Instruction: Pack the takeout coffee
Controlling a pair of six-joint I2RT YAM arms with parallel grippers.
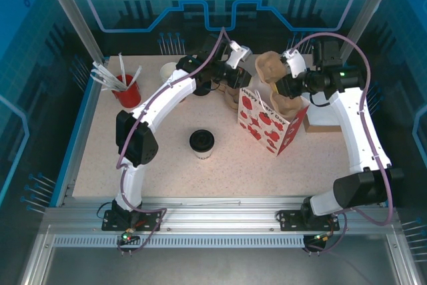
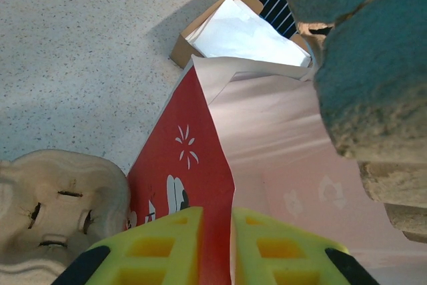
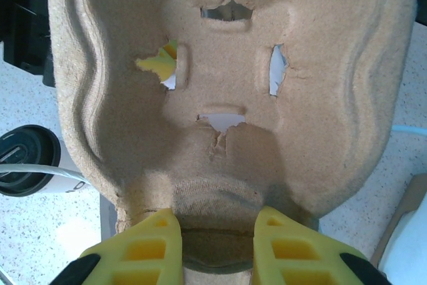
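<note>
The takeout coffee (image 1: 201, 143), a pale cup with a black lid, stands alone mid-table; its lid also shows at the left edge of the right wrist view (image 3: 27, 161). Right of it stands the strawberry-print bag (image 1: 270, 123). My left gripper (image 1: 240, 85) is at the bag's far-left top corner. In its wrist view the left gripper (image 2: 217, 221) is shut on the bag's red wall (image 2: 187, 158). My right gripper (image 1: 285, 85) (image 3: 217, 221) is shut on a brown pulp cup carrier (image 3: 227, 65) (image 1: 270, 68), held over the bag's mouth.
A red cup of white straws (image 1: 127, 90) stands at the back left, with a white cup (image 1: 169, 70) beside it. A second pulp carrier (image 2: 60, 205) lies left of the bag. An open cardboard box of white paper (image 2: 233, 31) (image 1: 321, 119) sits right of the bag.
</note>
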